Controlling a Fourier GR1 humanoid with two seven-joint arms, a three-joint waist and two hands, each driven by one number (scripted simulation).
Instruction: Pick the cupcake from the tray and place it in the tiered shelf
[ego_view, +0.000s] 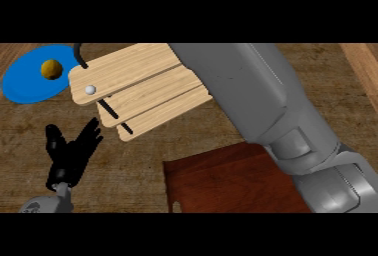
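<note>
At the far left of the wooden tabletop (221, 130) lies a round blue plate (26, 82) with a small brown-gold ball of food (51, 68) on it; whether this is the cupcake is too small to tell. Below the plate, near the lower left edge, the left robot hand (70, 150) stands upright with its fingers spread and straight, holding nothing, at rest.

Just right of the plate sits the tiered shelf (136, 85), made of pale wooden slats that step down one below the other, with a thin black frame and a small white knob at its left end. No cupcake shows on any slat that can be seen.

Lower and toward the middle lies the dark reddish-brown tray (221, 180). Its visible surface holds no cupcake.

At the right, a large grey forearm (258, 100) crosses from the lower right corner up toward the top, passing over the shelf's right end and the tray's right side. The right robot hand is hidden beyond the top edge, so its state cannot be told, nor whether it carries the cupcake.

Judging from this, the cupcake is probably off the tray and on its way, but the placing is not yet shown done. The forearm itself blocks most of the view of the shelf's far end.
</note>
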